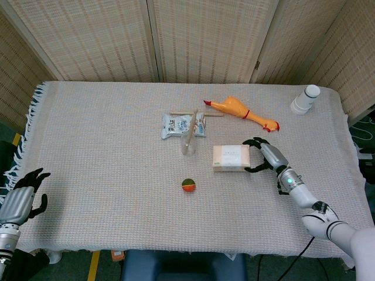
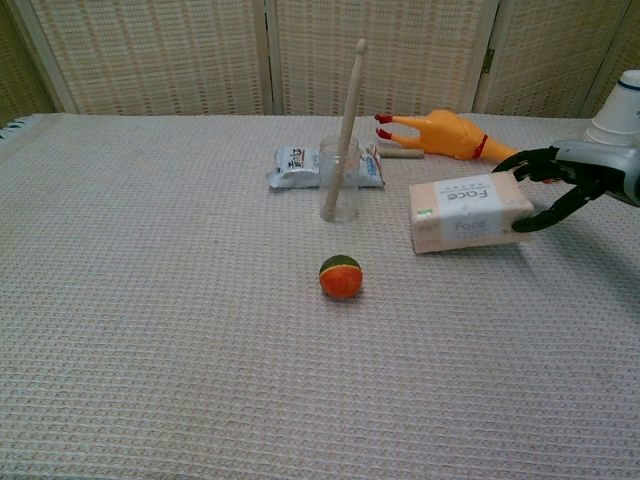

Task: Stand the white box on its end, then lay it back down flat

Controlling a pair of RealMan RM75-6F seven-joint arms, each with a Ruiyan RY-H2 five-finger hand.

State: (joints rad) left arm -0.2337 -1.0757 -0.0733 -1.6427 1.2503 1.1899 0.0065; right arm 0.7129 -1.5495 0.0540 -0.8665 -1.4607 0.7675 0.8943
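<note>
White box (image 1: 231,158) lying flat on the tabletop (image 1: 105,146), right end clasped between fingers of the right hand (image 1: 262,155). Just beyond the box, a rubber chicken (image 1: 237,109); left of the box, a clear cup (image 2: 339,179) holding 1 wooden stick (image 2: 346,115); near its front-left corner, a small ball (image 2: 341,277). Left hand (image 1: 23,194) loosely spread, over the tabletop's left edge, far from the box.

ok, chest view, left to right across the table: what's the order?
snack packet → glass with stick → ball → white box → right hand → paper cups
</note>
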